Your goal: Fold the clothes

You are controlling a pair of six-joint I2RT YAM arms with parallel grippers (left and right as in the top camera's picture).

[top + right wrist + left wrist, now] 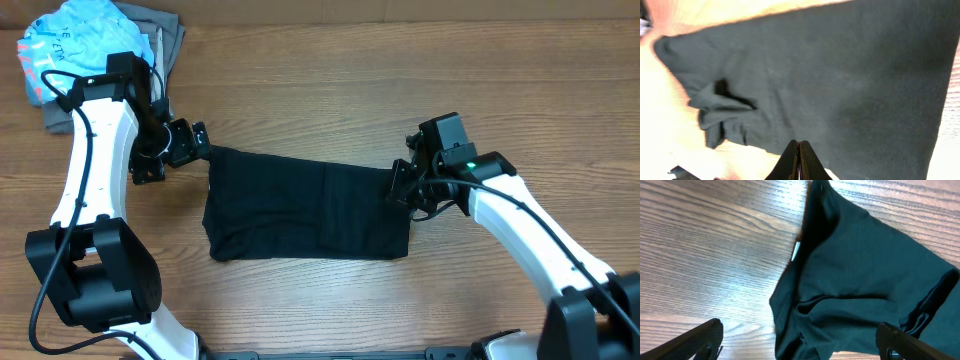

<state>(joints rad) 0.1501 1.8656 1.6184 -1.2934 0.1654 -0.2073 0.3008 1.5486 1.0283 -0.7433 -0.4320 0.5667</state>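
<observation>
Overhead view: the plain black soft-fabric T-shirt [300,215] lies mid-way across the wooden table [330,90] as a rough rectangle. It is judged partly folded, with a further fold outstanding. One end is rumpled, and the white neck tag [796,250] shows there. The left gripper [188,141] is spread wide and empty beside that end. The right gripper [798,152] is clamped at the opposite edge; whether it pinches fabric cannot be told.

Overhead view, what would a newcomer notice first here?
A black T-shirt lies folded into a strip at centre, the left fingers open at one end and the right fingers shut at the other. A light blue shirt sits on a grey garment in the far left corner.
</observation>
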